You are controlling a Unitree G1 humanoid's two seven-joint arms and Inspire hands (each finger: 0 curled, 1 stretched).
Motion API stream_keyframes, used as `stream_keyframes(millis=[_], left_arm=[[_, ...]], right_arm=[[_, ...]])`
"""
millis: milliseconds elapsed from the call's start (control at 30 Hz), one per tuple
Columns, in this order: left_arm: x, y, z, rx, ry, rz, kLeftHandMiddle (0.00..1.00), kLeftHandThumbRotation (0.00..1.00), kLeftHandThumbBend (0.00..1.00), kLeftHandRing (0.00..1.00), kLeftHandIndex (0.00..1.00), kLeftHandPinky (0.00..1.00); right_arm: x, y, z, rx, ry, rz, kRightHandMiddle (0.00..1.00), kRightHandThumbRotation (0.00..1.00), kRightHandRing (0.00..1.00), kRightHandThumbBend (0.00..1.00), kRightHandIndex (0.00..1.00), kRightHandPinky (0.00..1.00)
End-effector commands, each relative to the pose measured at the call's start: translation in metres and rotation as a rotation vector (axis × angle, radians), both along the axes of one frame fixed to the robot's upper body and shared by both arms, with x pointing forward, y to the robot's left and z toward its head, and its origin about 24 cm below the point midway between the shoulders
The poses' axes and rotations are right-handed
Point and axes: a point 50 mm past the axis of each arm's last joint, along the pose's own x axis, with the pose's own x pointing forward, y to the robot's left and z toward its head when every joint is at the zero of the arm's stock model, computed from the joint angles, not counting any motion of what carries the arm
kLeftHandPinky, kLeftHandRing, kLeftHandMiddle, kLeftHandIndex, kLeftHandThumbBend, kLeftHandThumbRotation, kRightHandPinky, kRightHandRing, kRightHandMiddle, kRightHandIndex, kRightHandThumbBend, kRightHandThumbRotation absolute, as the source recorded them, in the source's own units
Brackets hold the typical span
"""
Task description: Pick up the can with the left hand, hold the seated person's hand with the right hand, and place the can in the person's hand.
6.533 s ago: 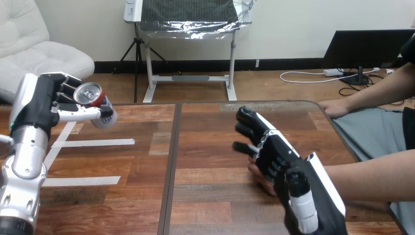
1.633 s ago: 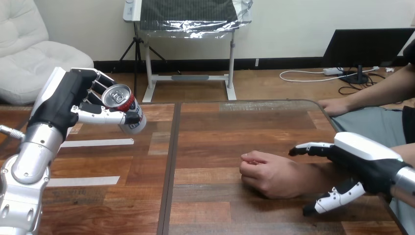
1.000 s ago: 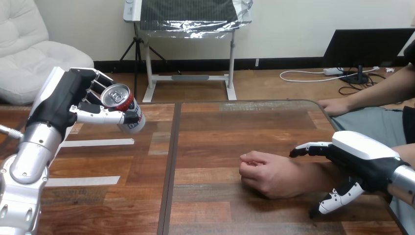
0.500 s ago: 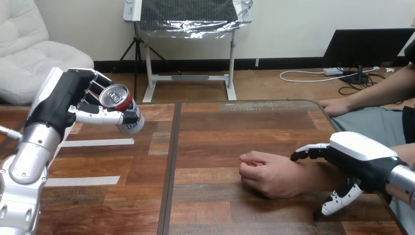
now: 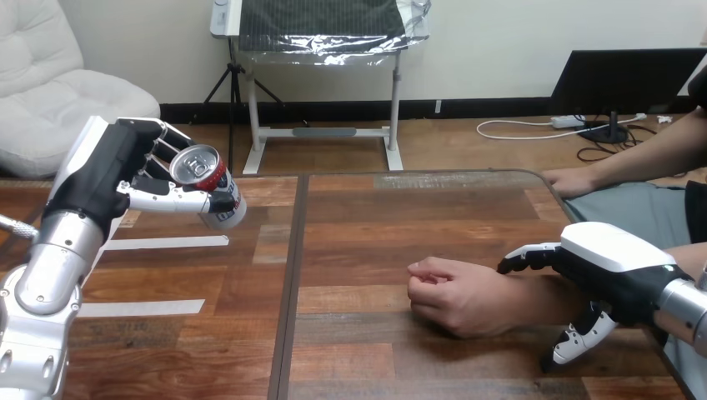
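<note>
The right hand sits over the person's wrist. Its fingers are on the far side and its thumb is on the near side. They are spread and not closed on the arm, so this hand is open. The person's hand lies just past those fingertips, curled in a loose fist on the counter.

The left hand is well apart from the right hand, up in the air. Its fingers and thumb are wrapped round the can. The can is tipped over, with its silver top sticking out of the hand.

The step right now looks like taking hold of the person's hand. To do it well, the right hand should close softly round the wrist and not squeeze. The fist also needs to open with the palm up, or the can has nowhere to go. Then the left hand can bring the can across.

The can is the one container here. I cannot tell if it has been opened or has drink in it.
</note>
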Motion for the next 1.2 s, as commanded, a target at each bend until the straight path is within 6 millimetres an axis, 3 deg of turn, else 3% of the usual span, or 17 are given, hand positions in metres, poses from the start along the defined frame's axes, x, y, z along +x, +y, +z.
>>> stream_keyframes(millis=[0,800,1167], left_arm=[[0.003,0.001,0.027,0.006,-0.112,-0.019,0.39,0.00,0.78,0.35,0.42,0.30],[0.000,0.001,0.025,0.009,-0.095,-0.025,0.39,0.00,0.77,0.36,0.42,0.31],[-0.001,0.000,0.024,0.024,-0.092,-0.025,0.40,0.00,0.78,0.36,0.42,0.31]], right_arm=[[0.010,-0.010,0.008,-0.042,-0.026,-0.057,0.83,0.14,0.83,1.00,0.82,0.81],[0.014,-0.016,-0.005,-0.063,-0.010,-0.143,0.84,0.15,0.83,1.00,0.82,0.77],[0.019,-0.019,-0.006,-0.090,0.016,-0.191,0.87,0.18,0.86,0.95,0.85,0.74]])
